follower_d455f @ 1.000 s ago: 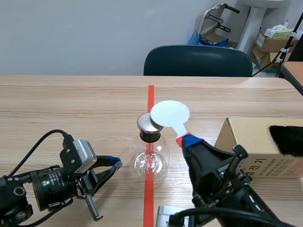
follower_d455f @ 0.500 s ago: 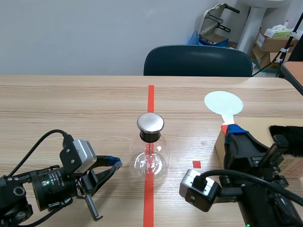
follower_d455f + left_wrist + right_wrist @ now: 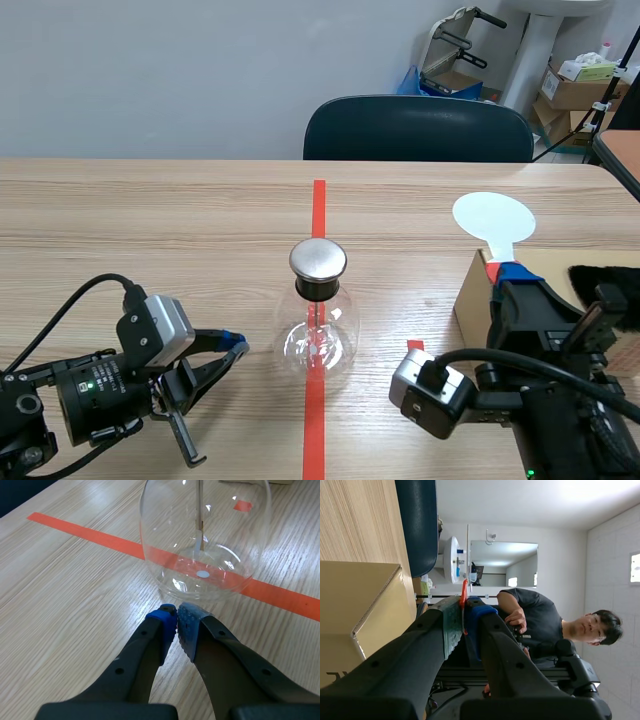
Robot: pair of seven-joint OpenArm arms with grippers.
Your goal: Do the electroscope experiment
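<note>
The electroscope, a round glass flask (image 3: 318,335) with a metal cap (image 3: 318,259), stands on the red tape line mid-table. My left gripper (image 3: 238,346) lies low just left of it, shut on nothing; in the left wrist view its blue pads (image 3: 170,625) meet right before the flask (image 3: 205,540). My right gripper (image 3: 507,276) is shut on the red handle (image 3: 463,596) of a white disc paddle (image 3: 493,217), held upright above the cardboard box's left edge, well to the right of the flask.
A cardboard box (image 3: 478,300) sits at the table's right with a black furry cloth (image 3: 608,288) on top. A dark chair (image 3: 418,128) stands behind the far edge. A person (image 3: 555,622) shows in the right wrist view's background.
My right arm has carried the white disc from beside the flask's cap to the right, over the box. The left gripper has slid back slightly to the left.
</note>
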